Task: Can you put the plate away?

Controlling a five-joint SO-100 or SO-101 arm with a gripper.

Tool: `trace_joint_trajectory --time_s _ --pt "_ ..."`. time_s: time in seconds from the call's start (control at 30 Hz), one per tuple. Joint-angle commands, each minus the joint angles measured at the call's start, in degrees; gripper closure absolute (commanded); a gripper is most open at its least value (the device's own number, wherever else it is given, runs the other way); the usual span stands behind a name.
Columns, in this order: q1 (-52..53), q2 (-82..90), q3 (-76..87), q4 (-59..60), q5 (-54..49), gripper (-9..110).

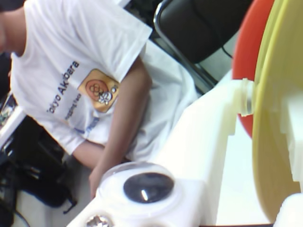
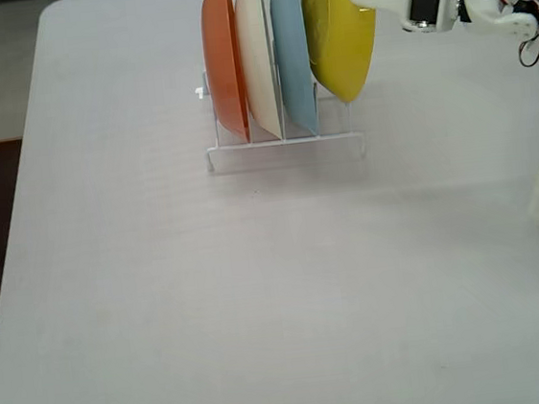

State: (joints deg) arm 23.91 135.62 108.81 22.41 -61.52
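In the wrist view I saw the yellow plate (image 1: 277, 142) edge-on, filling the right side of the frame, with the gripper's (image 1: 265, 101) white plastic fingers closed across its rim: one finger (image 1: 244, 97) pressed the plate's face from the left, and white blocks of the other side showed on the far face. Behind the plate, just to its left, an orange plate (image 1: 248, 61) curved up to the top edge. Well left of the plate, a person in a white printed T-shirt (image 1: 80, 71) leaned over, and a black chair (image 1: 199, 23) stood above and left of the plate.

In the fixed view I saw the yellow plate (image 2: 340, 26) upright at the right end of a clear dish rack (image 2: 285, 150) on the white table (image 2: 212, 295). Its lower edge sat at the rack's rightmost slot; I could not tell whether it rested there or hung just above. The gripper (image 2: 362, 1) reached in from the right and gripped the plate's upper rim. Just left of the yellow plate stood a light blue plate (image 2: 293, 55), then a cream plate (image 2: 256, 59), then the orange plate (image 2: 224, 62), all upright in the rack.
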Motion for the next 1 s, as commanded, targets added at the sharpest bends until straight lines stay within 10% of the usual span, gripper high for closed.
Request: trace_joint_trajectory --time_s 0.0,0.53,0.97 --pt "1.5 -0.1 1.3 -4.4 0.9 102" --pt "5.2 -6.4 6.7 -8.3 7.7 99" --pt "8.0 -6.4 6.1 2.5 17.3 59"
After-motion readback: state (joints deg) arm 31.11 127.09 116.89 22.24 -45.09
